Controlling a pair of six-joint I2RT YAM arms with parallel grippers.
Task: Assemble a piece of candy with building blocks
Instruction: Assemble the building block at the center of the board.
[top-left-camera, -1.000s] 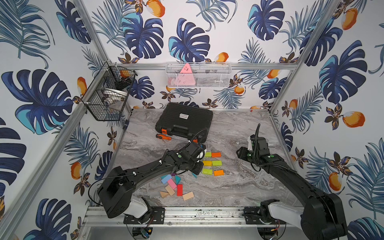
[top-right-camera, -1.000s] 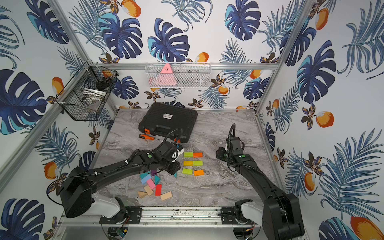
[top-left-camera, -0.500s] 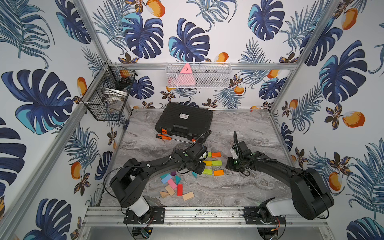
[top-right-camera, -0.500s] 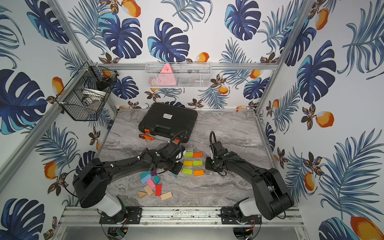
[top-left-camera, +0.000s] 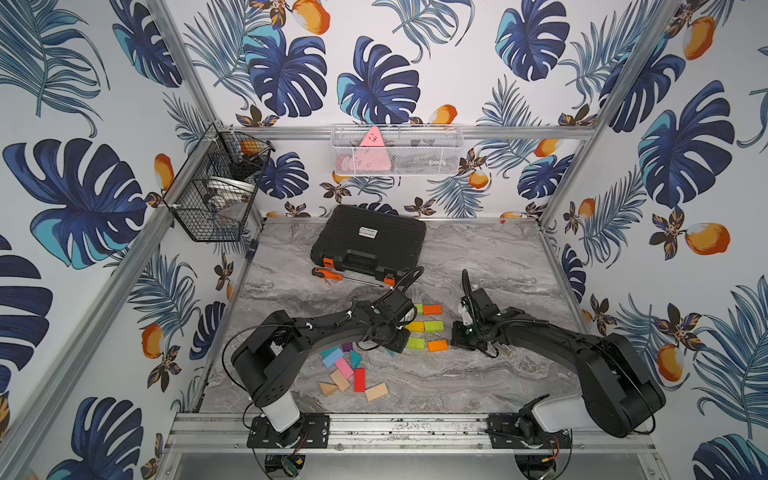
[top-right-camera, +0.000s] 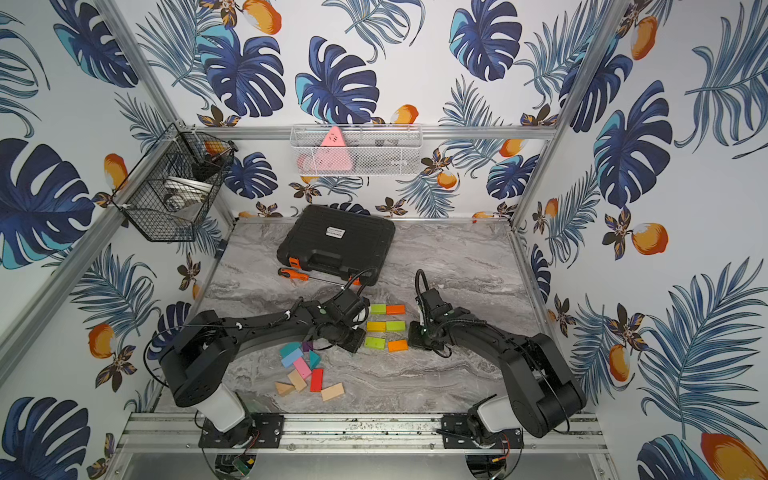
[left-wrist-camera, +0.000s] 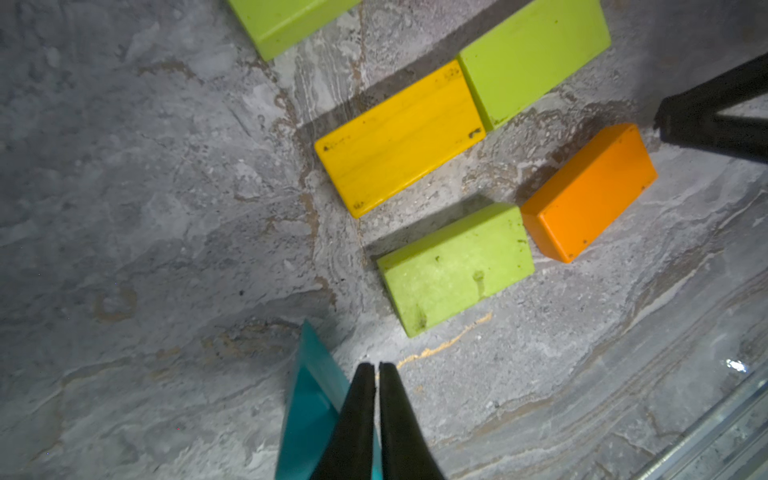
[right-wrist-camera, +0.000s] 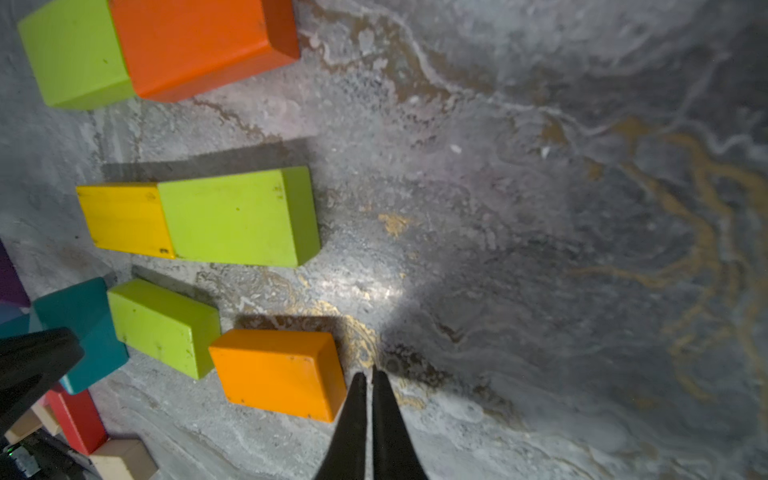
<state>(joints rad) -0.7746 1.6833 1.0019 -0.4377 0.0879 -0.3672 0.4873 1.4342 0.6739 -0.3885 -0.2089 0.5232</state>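
Six building blocks lie in three rows of two in both top views: green (top-left-camera: 418, 308) with orange (top-left-camera: 432, 309), yellow (top-left-camera: 414, 326) with green (top-left-camera: 433, 325), and green (top-left-camera: 415, 343) with orange (top-left-camera: 437, 345). My left gripper (left-wrist-camera: 377, 368) is shut and holds nothing. It sits low beside a teal wedge (left-wrist-camera: 309, 395), just left of the near green brick (left-wrist-camera: 457, 266). My right gripper (right-wrist-camera: 369, 374) is also shut and empty, with its tips at the right end of the near orange brick (right-wrist-camera: 278, 370).
Loose blocks lie near the front left: blue (top-left-camera: 332, 355), pink (top-left-camera: 344, 368), red (top-left-camera: 360, 379) and plain wood (top-left-camera: 376, 391). A black tool case (top-left-camera: 370, 243) and an orange-handled screwdriver (top-left-camera: 332, 274) lie behind. Wire baskets (top-left-camera: 216, 195) hang on the walls.
Both grippers have closed. The right arm swung in from the right and came down beside the near orange brick. The left gripper shifted slightly toward the near green brick.
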